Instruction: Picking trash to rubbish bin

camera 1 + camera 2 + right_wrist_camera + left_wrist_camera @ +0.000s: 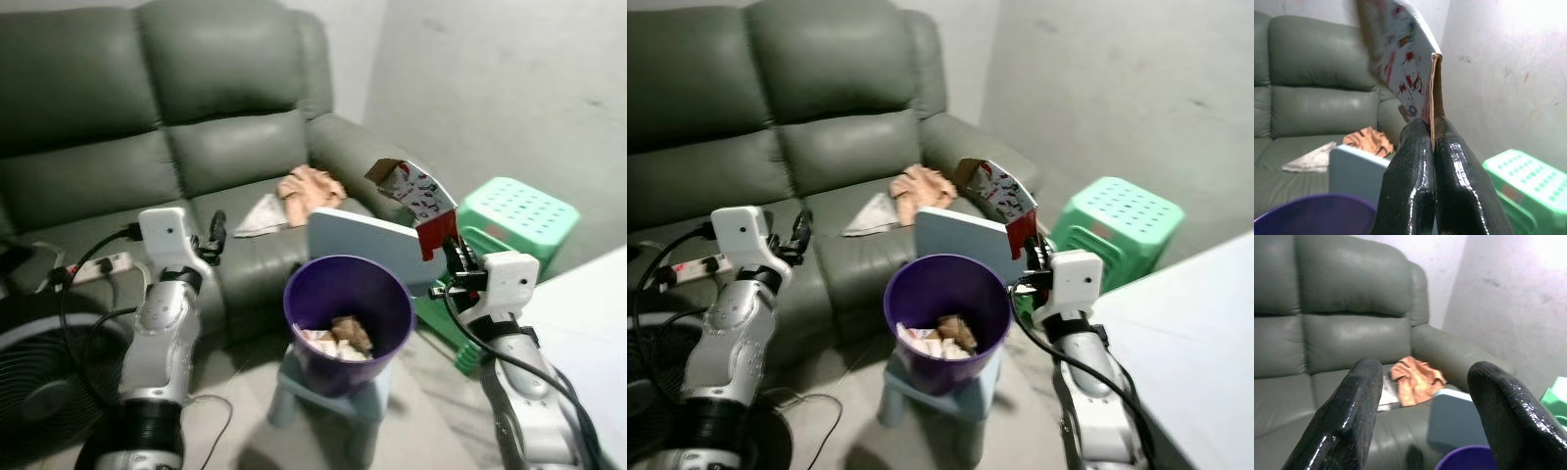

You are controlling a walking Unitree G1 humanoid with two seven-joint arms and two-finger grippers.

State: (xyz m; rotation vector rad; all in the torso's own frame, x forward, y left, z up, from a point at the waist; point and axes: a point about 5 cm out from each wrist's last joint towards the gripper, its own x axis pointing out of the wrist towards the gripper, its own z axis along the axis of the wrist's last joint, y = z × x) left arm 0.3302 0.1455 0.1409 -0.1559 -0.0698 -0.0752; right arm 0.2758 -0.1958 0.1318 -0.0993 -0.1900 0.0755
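Grey sofa and a purple bin on a small stool are seen.
A red-and-white carton is pinched between the closed fingers of the right gripper, just beside the bin's rim; the left gripper is held open near the sofa seat.

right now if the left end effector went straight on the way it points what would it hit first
Probably the sofa's backrest, which lies beyond the open left end effector's fingers; depth is unclear.
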